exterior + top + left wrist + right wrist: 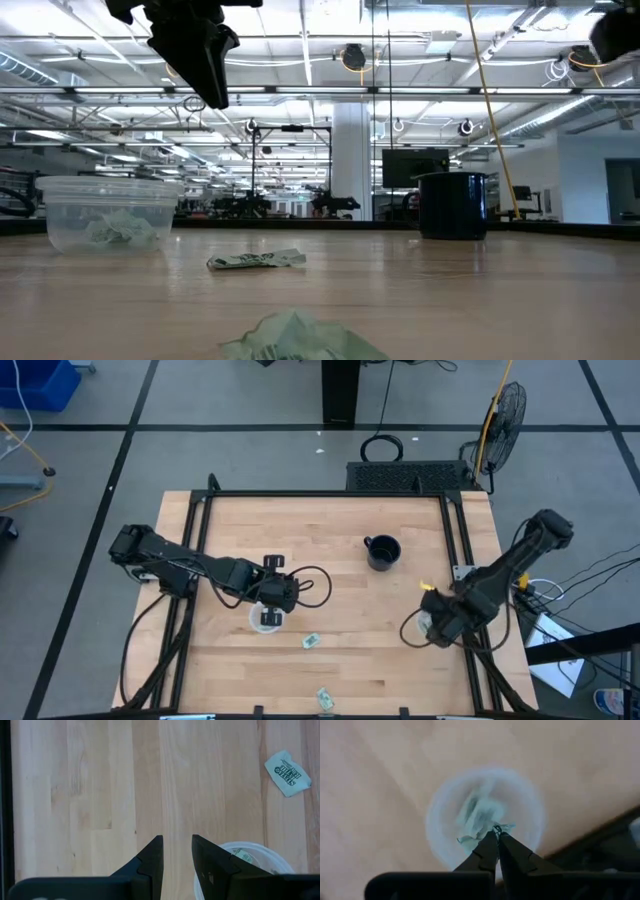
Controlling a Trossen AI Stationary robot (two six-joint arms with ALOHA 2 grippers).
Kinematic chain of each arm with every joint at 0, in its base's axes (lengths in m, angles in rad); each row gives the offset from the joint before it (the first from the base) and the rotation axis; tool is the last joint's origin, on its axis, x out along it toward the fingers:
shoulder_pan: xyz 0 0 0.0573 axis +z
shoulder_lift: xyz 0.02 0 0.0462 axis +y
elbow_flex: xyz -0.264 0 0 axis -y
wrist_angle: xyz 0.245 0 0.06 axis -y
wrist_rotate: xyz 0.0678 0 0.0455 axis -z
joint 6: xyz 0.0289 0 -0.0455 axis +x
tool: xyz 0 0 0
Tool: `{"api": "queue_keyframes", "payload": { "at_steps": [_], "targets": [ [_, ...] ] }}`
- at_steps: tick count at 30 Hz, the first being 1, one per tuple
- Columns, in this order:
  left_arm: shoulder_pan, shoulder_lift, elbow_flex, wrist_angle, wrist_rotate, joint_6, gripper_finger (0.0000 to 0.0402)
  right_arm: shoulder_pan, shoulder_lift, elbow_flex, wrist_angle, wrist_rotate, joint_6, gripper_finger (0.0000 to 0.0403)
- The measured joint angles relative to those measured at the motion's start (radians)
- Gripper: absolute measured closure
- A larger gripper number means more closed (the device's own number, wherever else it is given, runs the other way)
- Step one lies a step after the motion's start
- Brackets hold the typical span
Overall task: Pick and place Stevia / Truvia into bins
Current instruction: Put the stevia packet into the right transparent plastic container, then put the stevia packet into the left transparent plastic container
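My left gripper [177, 845] is open and hovers above the table just beside the left clear bin [268, 618], which has a sachet in it [243, 854]. In the low view this gripper [205, 70] hangs well above that bin [105, 212]. My right gripper [496, 833] is shut on a pale green sachet over the right bin [485, 815], near the table's right edge [428, 624]; more sachets lie blurred inside it. Two loose sachets lie flat on the table: one mid-table [311, 641] [286, 766] [256, 260], one near the near edge [324, 699] [300, 338]. My right gripper pinches a pale green sachet [468, 839] between its two fingertips, coming from above and pointing down. Bits of paper stick out on both sides of the tips. The sachet is lifted clear, above the bin's opening.
A black handled mug [382, 552] [455, 205] stands toward the far side of the table, between the two arms. Black frame rails run along the table's left and right edges [462, 550]. Bare wood stretches between the bins.
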Motion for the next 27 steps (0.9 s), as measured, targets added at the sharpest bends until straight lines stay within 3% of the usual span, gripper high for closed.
{"api": "queue_keyframes", "payload": {
  "at_steps": [6, 10, 23, 27],
  "targets": [
    [0.0, 0.0, 0.0, 0.0, 0.0, 0.0, 0.0293, 0.029, 0.047, -0.08, 0.058, -0.043, -0.02, 0.04],
    [0.0, 0.0, 0.0, 0.001, 0.0, 0.011, 0.0293, 0.006, 0.062, -0.132, 0.066, -0.045, 0.054, 0.0393],
    [0.0, 0.0, 0.0, 0.001, 0.0, 0.016, 0.0293, -0.009, 0.061, -0.148, 0.113, -0.069, 0.001, 0.0316],
    [0.0, 0.0, 0.0, 0.001, 0.0, 0.015, 0.0293, -0.008, 0.06, -0.148, 0.173, -0.016, -0.009, 0.0308]
  ]
}}
